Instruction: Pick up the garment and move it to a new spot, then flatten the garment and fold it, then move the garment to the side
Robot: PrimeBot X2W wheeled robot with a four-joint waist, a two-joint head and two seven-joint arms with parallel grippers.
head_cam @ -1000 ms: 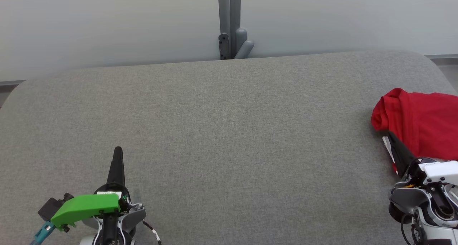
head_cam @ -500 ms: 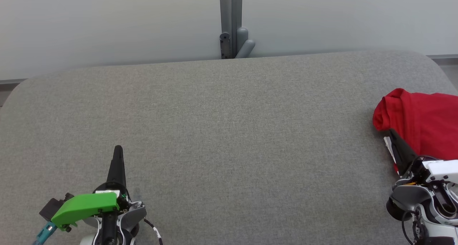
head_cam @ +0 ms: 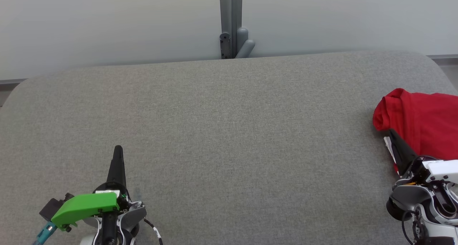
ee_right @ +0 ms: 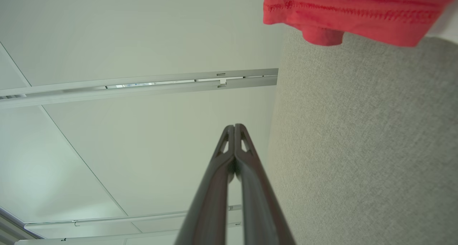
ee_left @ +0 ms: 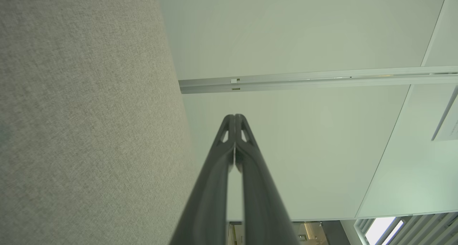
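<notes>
Grey table (head_cam: 229, 130) — red garment (head_cam: 424, 119) folded at right edge; left gripper (head_cam: 118, 151) lower left, right gripper (head_cam: 392, 134) beside garment — both closed, empty.

Head cam is panning v. slightly vs. 1 sec ago; wall post (head_cam: 230, 23) and red garment (head_cam: 418, 119) are now sitting a bit further right in frame.

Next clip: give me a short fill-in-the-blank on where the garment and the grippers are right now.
The garment is ____ in colour.
It lies on the grey table, toward the robot's ____ side.
The left gripper is ____ and holds nothing.
The right gripper has its tip next to the ____.
Missing words: red; right; shut; garment.
</notes>
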